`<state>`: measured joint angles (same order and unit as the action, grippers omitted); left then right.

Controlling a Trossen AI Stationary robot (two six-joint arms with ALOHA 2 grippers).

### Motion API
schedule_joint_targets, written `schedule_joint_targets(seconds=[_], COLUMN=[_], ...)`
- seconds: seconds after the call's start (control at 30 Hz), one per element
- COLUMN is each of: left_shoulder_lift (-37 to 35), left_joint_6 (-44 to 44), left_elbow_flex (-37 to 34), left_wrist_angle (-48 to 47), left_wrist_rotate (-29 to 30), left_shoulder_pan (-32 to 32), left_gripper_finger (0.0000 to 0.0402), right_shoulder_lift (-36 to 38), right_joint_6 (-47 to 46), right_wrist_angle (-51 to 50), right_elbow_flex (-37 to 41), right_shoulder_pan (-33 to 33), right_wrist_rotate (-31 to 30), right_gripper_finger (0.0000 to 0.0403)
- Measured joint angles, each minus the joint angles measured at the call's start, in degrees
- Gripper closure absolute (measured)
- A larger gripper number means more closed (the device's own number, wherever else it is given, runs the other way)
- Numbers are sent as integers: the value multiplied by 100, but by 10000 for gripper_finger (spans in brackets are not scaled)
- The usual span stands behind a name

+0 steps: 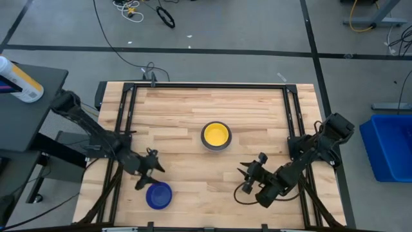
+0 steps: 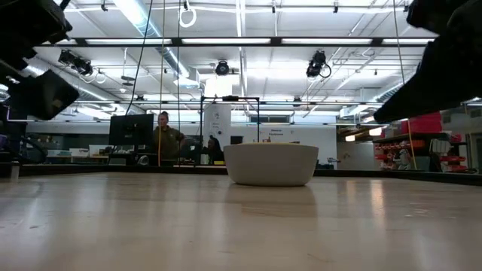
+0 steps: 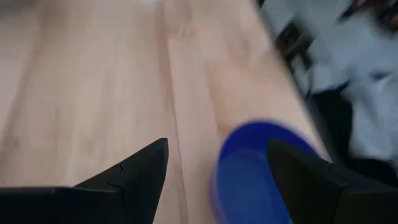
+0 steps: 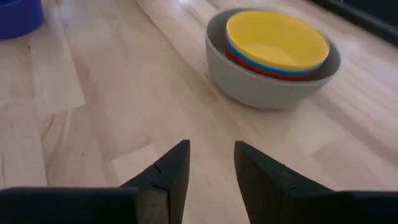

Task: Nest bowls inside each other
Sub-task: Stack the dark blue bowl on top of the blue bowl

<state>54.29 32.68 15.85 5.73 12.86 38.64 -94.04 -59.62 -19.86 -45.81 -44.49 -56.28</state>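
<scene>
At the table's middle stands a grey bowl (image 1: 215, 145) holding nested bowls, red and light blue rims showing under the yellow bowl (image 4: 273, 40) on top. The low view shows only the grey bowl's wall (image 2: 271, 163). A dark blue bowl (image 1: 158, 195) sits alone on its base near the front left. My left gripper (image 1: 151, 175) hovers open just beyond that bowl's far rim; in the left wrist view the dark blue bowl (image 3: 252, 165) lies ahead, close to one finger. My right gripper (image 1: 246, 171) is open, right of and nearer than the stack, pointing toward it (image 4: 211, 146).
Bare wooden tabletop (image 1: 187, 116) lies all around the stack and between the two arms. A black metal frame (image 1: 206, 85) runs along the table's far and side edges. Beyond the far edge, in the low view, a person (image 2: 166, 139) stands in the room.
</scene>
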Motion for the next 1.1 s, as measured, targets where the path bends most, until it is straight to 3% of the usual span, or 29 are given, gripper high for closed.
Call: schedule_joint_targets(seconds=[0.23,0.5,0.63,0.73,0.8,0.83,0.97,1.1], left_shoulder_lift=[1656,2376,2463,2463,2463,2462,2458,2458], left_joint_6=[536,845,859,726,538,434,-657,-2606], left_elbow_flex=[1215,1443,1443,1445,1443,1444,1438,1413], left_wrist_angle=[-1070,-1247,-1226,-1206,-1151,-1064,-125,1955], left_wrist_rotate=[46,55,148,566,1136,1463,2338,2380], left_shoulder_pan=[391,393,393,391,389,366,-11,-746], left_gripper_finger=[124,146,201,286,361,379,394,396], right_shoulder_lift=[0,0,0,0,0,0,0,0], right_joint_6=[44,187,182,158,144,122,55,53], right_wrist_angle=[475,601,599,599,599,597,586,582], right_elbow_flex=[222,222,222,222,222,222,222,222], right_shoulder_pan=[2,-93,-179,-227,-259,-272,-299,-299], right_wrist_rotate=[88,105,149,147,147,147,147,143], right_gripper_finger=[269,273,277,282,285,287,291,295])
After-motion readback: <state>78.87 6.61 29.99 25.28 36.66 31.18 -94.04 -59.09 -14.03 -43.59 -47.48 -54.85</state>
